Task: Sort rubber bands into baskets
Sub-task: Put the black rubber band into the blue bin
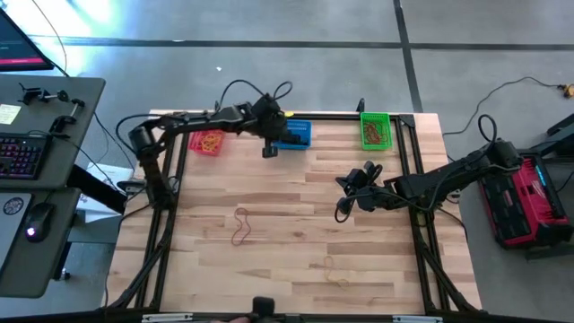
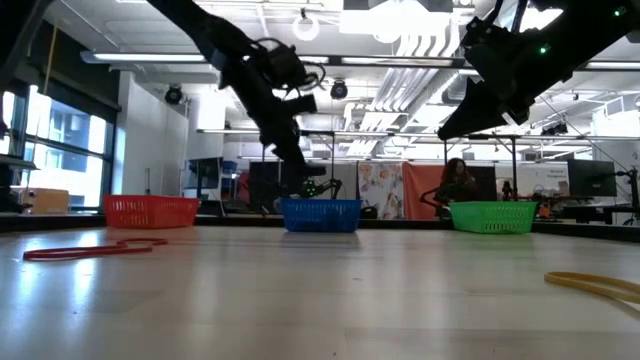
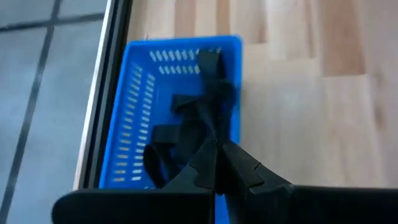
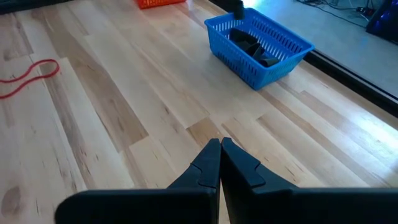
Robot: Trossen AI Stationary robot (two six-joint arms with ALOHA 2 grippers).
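Yellow band (image 2: pixel 598 284) lies nearest the low camera, flat on the worktop (image 1: pixel 296 224), with a red band (image 1: pixel 241 226) well apart from it toward my left side. Both look to me light, limp and stretchy; I judge they will flop and may slip, so I would pinch one strand where the loop lies clear of itself.

My left fingers (image 3: pixel 214 163) are pressed together with a black band between them, hanging over the blue basket (image 1: pixel 293 135), which holds black bands (image 4: pixel 249 43). My right fingers (image 4: pixel 219 163) are closed too, empty, above bare wood near the green basket (image 1: pixel 376 130). Red basket (image 1: pixel 207 142) sits beside the blue one at the far edge.

Pale wood planks look smooth, so a thin band lying flush may be hard to get under. Beyond the worktop are a desk with keyboard (image 1: pixel 20 154) and grey floor.
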